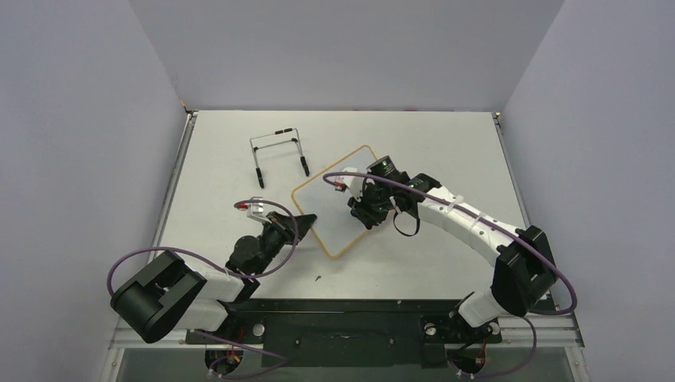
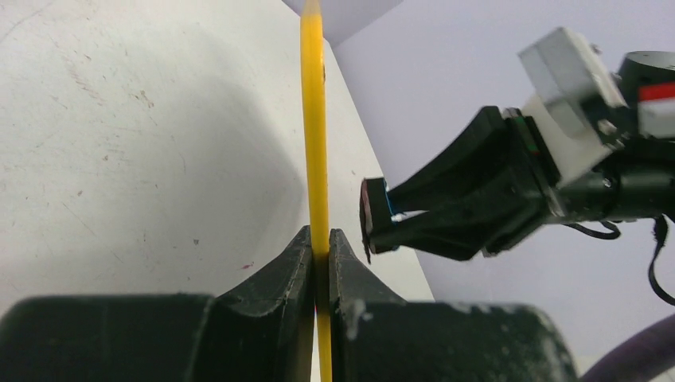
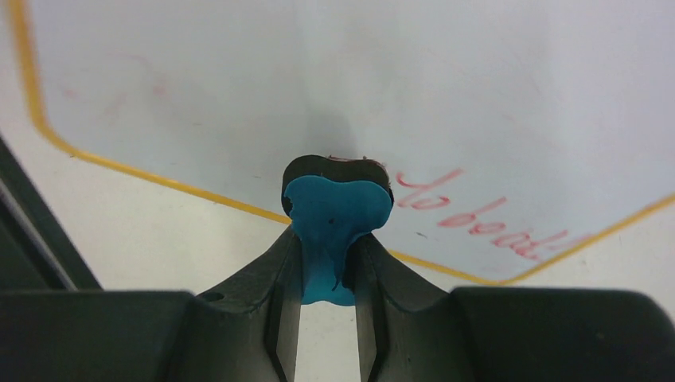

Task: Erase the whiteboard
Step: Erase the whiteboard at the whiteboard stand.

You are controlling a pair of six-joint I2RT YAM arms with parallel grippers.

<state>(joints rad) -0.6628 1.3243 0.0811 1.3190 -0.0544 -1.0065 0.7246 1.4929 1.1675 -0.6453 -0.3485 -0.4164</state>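
Note:
The whiteboard (image 1: 338,199), white with a thin yellow frame, is held up above mid-table, turned like a diamond. My left gripper (image 1: 306,220) is shut on its near-left edge; in the left wrist view the yellow frame (image 2: 314,119) runs edge-on between the closed fingers. My right gripper (image 1: 362,211) is shut on the blue bone-shaped eraser (image 3: 334,219), whose black pad hovers just above the board surface (image 3: 318,72). Red handwriting (image 3: 477,219) remains right of the eraser, and faint red smears show at the upper left. The right gripper and eraser pad (image 2: 374,215) also show in the left wrist view.
A silver wire easel stand (image 1: 278,155) sits on the table behind and left of the board. Grey walls enclose the table on three sides. The arm bases stand at the near edge.

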